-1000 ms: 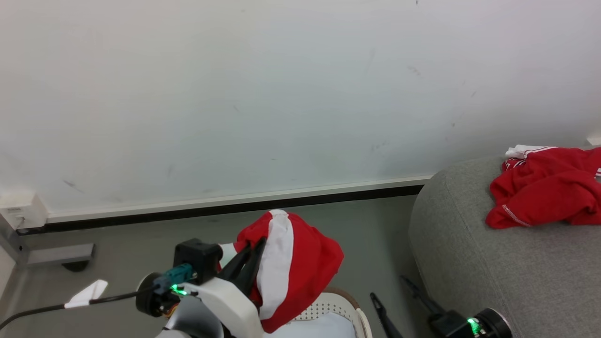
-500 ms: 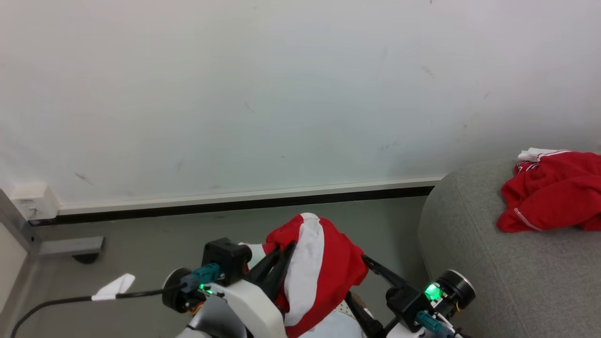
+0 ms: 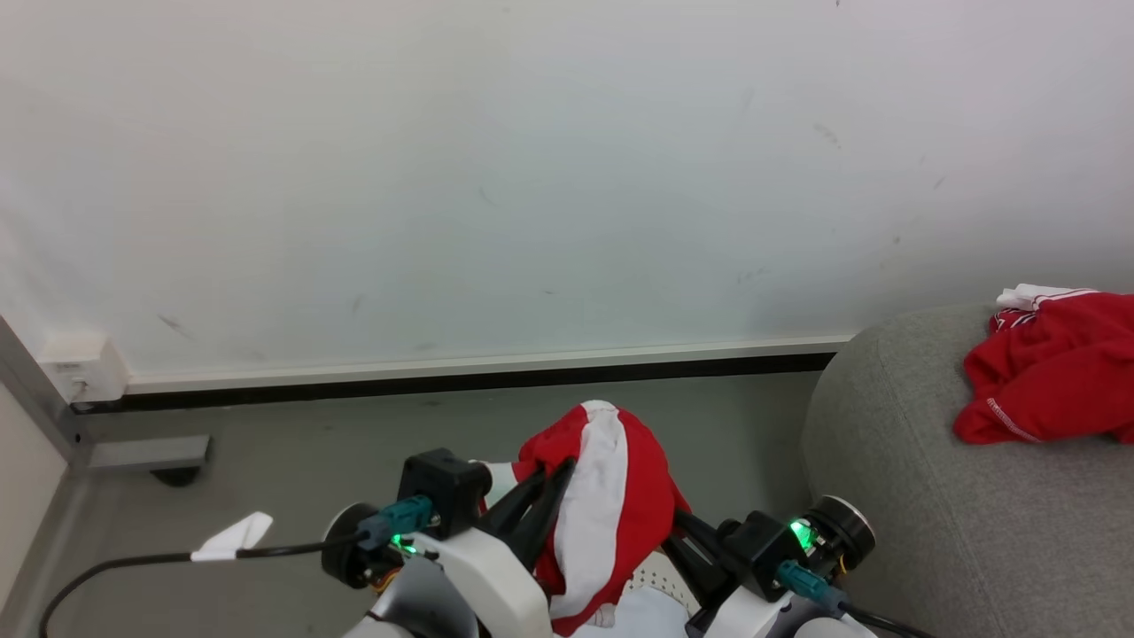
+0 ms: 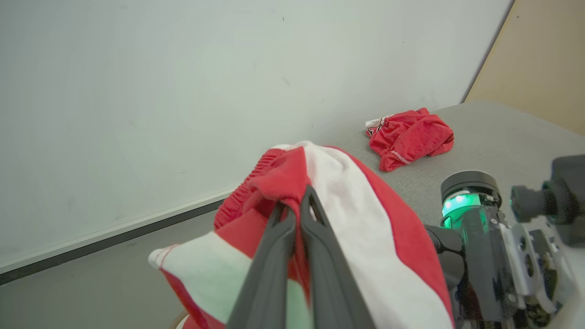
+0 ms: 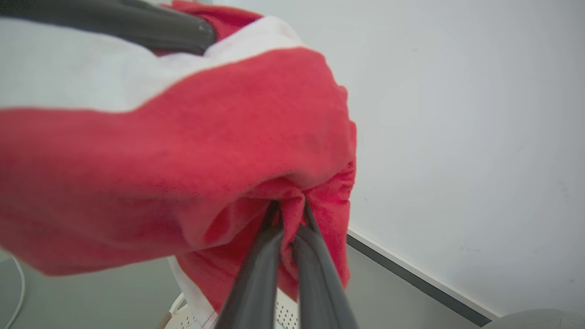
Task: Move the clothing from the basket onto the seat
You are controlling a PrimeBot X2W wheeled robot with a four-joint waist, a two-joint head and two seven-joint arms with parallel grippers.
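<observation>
Two garments logged: one delivered, one in transit.

Item one: red garment with white trim (image 3: pixel 1050 377). It lies crumpled on the grey seat (image 3: pixel 921 505), close to the wall. We count this piece as done.

Item two: red garment with a broad white stripe (image 3: pixel 611 496). It is held up above the basket (image 3: pixel 657 580) and well apart from the seat, not yet carried over and set down.

Basket contents: a pale liner (image 3: pixel 633 616) shows at the bottom edge of the head view. Whether more clothing lies under the raised piece we cannot tell.

Left gripper (image 4: pixel 297 201): fingers pressed together on a bunched fold near the top of item two. The arm reaches up and forward from the lower left, fingers pointing toward the wall.

Right gripper (image 5: pixel 290 205): fingers closed too, pinching a gather of red fabric low on the garment's right side. Its wrist sits low between the basket and the seat, angled inward toward the cloth.

We judge the task roughly midway. The carry to the seat and the release remain for item two.
</observation>
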